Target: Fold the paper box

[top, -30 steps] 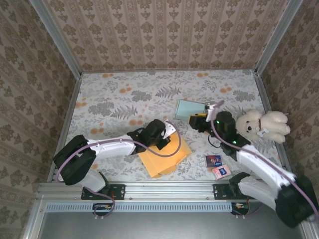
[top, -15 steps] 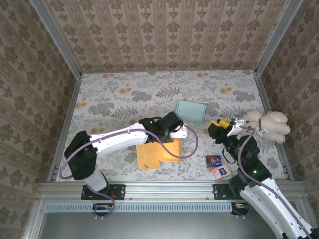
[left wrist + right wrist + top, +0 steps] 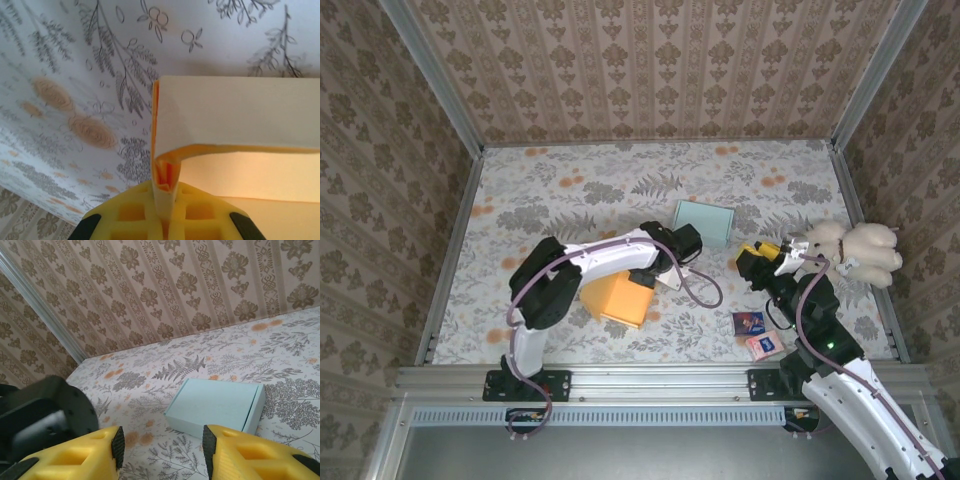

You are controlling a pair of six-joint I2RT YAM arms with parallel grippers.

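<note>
The left gripper (image 3: 653, 277) is pinching one flap of the orange paper box (image 3: 615, 298), which is lying left of centre on the bench (image 3: 560, 195). In the left wrist view the flap is bunching double between the yellow fingers (image 3: 130, 215), and the panel (image 3: 240, 115) is curling upward.

That's the worry: the sheet is thin, so a hard pull is likely to crease it off the fold line, or tear it at the pinch. Nothing is pressing the box down either, so the whole thing may drag across the bench instead of folding.

The right gripper (image 3: 761, 258) is hanging partly open, holding nothing, well apart from the box and beside the stuffed bear (image 3: 850, 250). The blue box (image 3: 215, 407) is sitting close behind, so a wide swing risks knocking it.
</note>
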